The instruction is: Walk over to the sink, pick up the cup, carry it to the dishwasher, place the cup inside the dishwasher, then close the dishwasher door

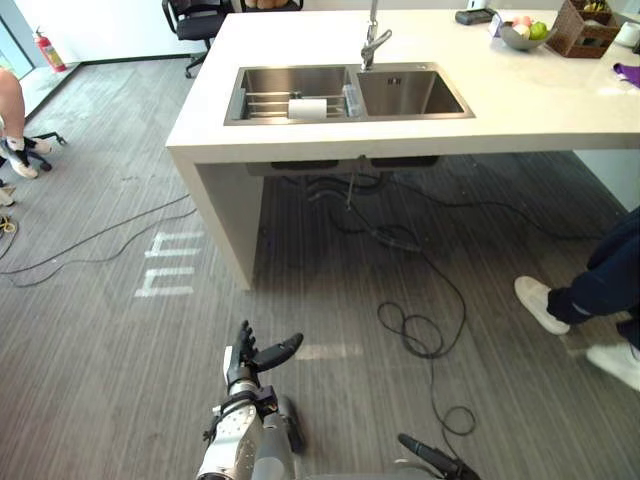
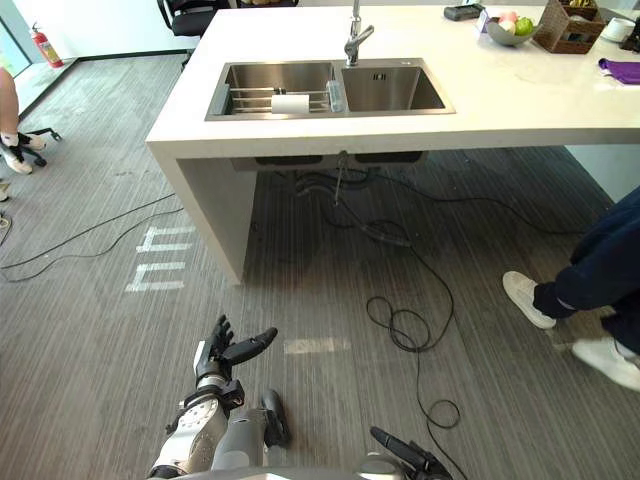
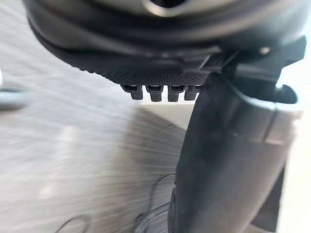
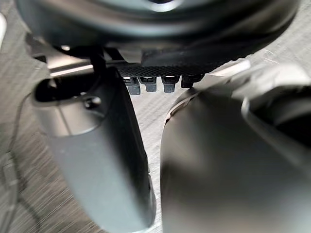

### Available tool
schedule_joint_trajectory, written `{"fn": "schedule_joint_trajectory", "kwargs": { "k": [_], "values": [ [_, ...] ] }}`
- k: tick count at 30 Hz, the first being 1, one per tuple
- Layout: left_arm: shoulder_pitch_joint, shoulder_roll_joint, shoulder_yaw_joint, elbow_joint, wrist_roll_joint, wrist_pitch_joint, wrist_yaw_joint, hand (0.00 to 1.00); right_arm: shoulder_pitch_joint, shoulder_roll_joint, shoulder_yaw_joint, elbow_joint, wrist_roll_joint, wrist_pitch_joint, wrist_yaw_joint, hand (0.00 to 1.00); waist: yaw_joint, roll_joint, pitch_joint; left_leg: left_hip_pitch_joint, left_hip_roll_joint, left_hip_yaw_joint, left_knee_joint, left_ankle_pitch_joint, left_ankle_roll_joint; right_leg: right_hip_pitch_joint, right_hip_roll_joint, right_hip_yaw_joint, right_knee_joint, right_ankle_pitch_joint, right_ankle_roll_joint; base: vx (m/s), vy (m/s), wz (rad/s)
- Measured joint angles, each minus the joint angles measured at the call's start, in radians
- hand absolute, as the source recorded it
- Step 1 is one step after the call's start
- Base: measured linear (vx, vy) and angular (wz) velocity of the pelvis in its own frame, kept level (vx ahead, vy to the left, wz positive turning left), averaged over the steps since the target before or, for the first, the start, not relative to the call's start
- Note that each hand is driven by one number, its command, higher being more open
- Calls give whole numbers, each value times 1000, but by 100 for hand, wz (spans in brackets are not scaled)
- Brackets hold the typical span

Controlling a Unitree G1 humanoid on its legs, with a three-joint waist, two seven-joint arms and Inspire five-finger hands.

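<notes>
— The cup (image 1: pixel 307 108)?
— A white cylinder lying on its side on the wire rack (image 1: pixel 264 102) in the steel sink (image 1: pixel 420 95), long axis left-right.
— Hands?
— Left hand (image 1: pixel 252 360) splayed wide, right hand (image 1: pixel 436 461) straight-fingered; both empty.

white cup (image 1: pixel 307 108) sideways in sink (image 1: pixel 412 93)

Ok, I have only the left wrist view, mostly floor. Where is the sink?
Observer: The sink is ahead, set in a white counter; it has two basins.
Operator: And the cup, please?
Observer: A white cup lies on the rack in the left basin.
Operator: Is somebody near?
Observer: Yes, a person stands at the right, on the floor before the counter.
</notes>
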Motion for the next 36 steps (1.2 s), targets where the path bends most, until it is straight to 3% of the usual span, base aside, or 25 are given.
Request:
{"fn": "schedule_joint_trajectory", "kwargs": {
  "k": [1,2,3,5,6,7,8,11,13,14,15,17,18,19,25,28,31,36],
  "values": [
    [-3,4,7,-25,10,-16,2,100,3,13,-36,7,0,-2,10,100,-4,-19,-14,12,-40,0,3,-21,33,-62,-35,-5,174,47,45,462,169,34],
    [-3,4,13,-47,17,-18,6,100,4,14,-44,7,-5,-6,11,100,-3,-26,-18,25,-59,1,-5,-28,43,-83,-63,-1,225,86,62,515,186,34],
    [-3,5,11,-118,32,-29,19,100,-2,10,-59,12,-9,-10,11,100,-2,-29,-22,71,-95,-3,-54,-34,53,-134,-99,28,338,211,92,389,129,22],
    [-3,3,12,-204,35,-45,33,100,-7,13,-98,14,-6,-20,13,100,-3,-16,-15,122,-105,-21,-108,-27,45,-187,-121,-3,428,179,48,353,95,18],
    [-6,5,13,-273,34,-60,47,100,-8,16,-135,18,-1,-21,20,100,-5,0,-9,172,-106,-42,-160,-19,37,-218,-132,-70,431,128,-4,319,49,27],
    [-15,6,11,-325,35,-80,53,100,-4,20,-172,19,11,-15,36,100,-12,22,-14,212,-102,-69,-214,-9,24,-256,-133,-130,369,92,-32,318,31,34],
    [-25,9,10,-347,35,-88,55,100,-1,22,-187,17,18,-12,44,100,-16,26,-16,231,-101,-80,-239,-4,17,-278,-132,-144,318,82,-38,308,-19,47],
    [-106,59,13,-379,33,-127,41,100,-2,47,-258,6,18,-12,82,100,-42,34,-11,311,-76,-155,-257,-10,-11,-362,-121,-96,79,108,-3,347,-165,78],
    [-135,97,15,-411,26,-137,19,100,-2,67,-289,9,29,-11,84,100,-54,26,-17,368,-57,-220,-264,-34,-61,-357,-113,-84,-34,192,-11,404,-381,95],
    [-140,125,17,-462,12,-144,2,100,6,85,-292,29,29,-11,81,100,-47,-18,-38,381,-75,-253,-266,-50,-92,-345,-107,-77,-136,379,-19,304,-370,76],
    [-141,138,26,-489,9,-152,-9,100,7,95,-291,47,28,-10,81,100,-41,-44,-48,385,-85,-268,-267,-58,-107,-333,-108,-85,-164,374,-26,367,-481,47],
    [-140,65,37,-537,-24,-170,-23,100,-1,40,-299,87,36,-13,87,100,-13,68,-59,382,32,-272,-262,-81,-162,-288,10,-128,-243,341,-44,349,-424,-1],
    [-144,62,33,-551,-26,-168,-27,100,-2,29,-292,88,38,-12,87,100,-12,86,-62,383,54,-267,-269,-80,-166,-287,34,-132,-252,337,-53,223,-218,-13],
    [-233,103,-85,-585,-14,-51,-106,100,30,31,-179,68,211,57,96,100,-53,52,-60,397,75,-193,-248,-86,-163,-214,97,-114,-422,445,-65,109,-97,-8],
    [-234,113,-88,-571,-16,-45,-106,100,34,31,-176,68,210,56,94,100,-57,51,-60,410,69,-184,-264,-83,-162,-212,93,-111,-425,448,-65,-1,1,-2],
    [-255,103,-118,-539,-27,-22,-101,100,56,54,-212,61,209,24,94,100,-59,44,-64,428,42,-185,-309,-64,-152,-211,69,-116,-422,451,-58,-9,17,6],
    [-286,93,-137,-483,-25,9,-49,100,76,75,-224,52,203,-27,84,100,-75,34,-71,443,20,-187,-338,-63,-144,-204,46,-120,-418,447,-47,-21,41,10],
    [-325,94,-133,-458,-23,22,24,100,109,96,-225,38,192,-63,72,100,-91,34,-106,469,38,-149,-346,-81,-133,-187,39,-133,-396,417,-31,61,10,8]
  ]
}}
